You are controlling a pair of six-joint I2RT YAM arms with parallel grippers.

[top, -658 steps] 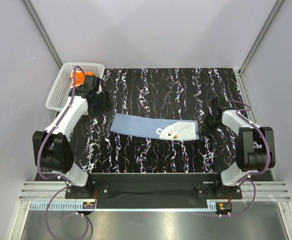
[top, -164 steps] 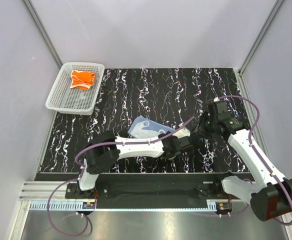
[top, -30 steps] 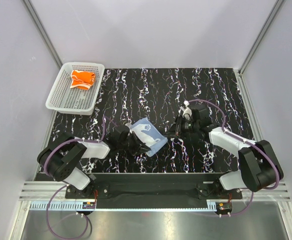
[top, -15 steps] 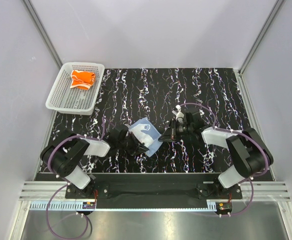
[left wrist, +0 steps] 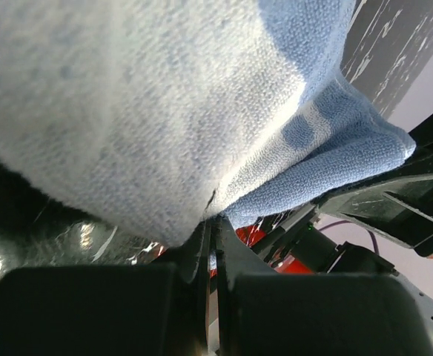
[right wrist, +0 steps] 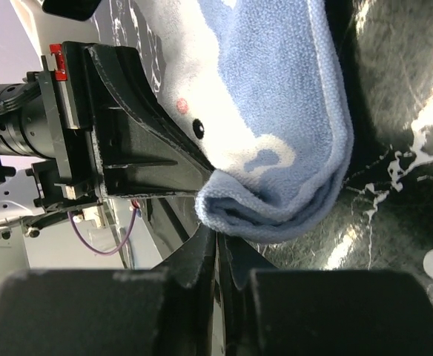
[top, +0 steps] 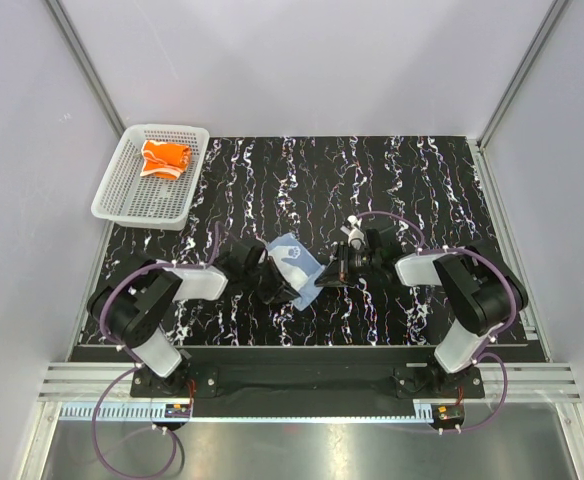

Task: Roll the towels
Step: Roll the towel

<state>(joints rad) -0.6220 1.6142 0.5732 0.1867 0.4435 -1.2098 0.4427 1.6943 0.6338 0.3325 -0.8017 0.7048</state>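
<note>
The light blue towel point(top: 290, 262) lies folded into a small bundle at the middle of the table, white print up. My left gripper point(top: 275, 287) reaches it from the left, jaws shut with a sliver of its cloth point(left wrist: 164, 89) pinched at the tips point(left wrist: 213, 222). From the right comes my right gripper point(top: 323, 279), its jaws closed at the bundle's folded corner point(right wrist: 276, 111), tips point(right wrist: 218, 233) pressed into the lower edge. The orange towel point(top: 165, 158) sits rolled in the basket.
The white mesh basket point(top: 122, 190) stands at the table's back left corner. Both arms lie low over the black marbled table point(top: 422, 180), their grippers almost facing each other across the bundle. Grey walls enclose three sides.
My right gripper has slid left up to the towel and its jaws have closed. The left gripper has closed on the cloth, and the towel has bunched up narrower between the two.
</note>
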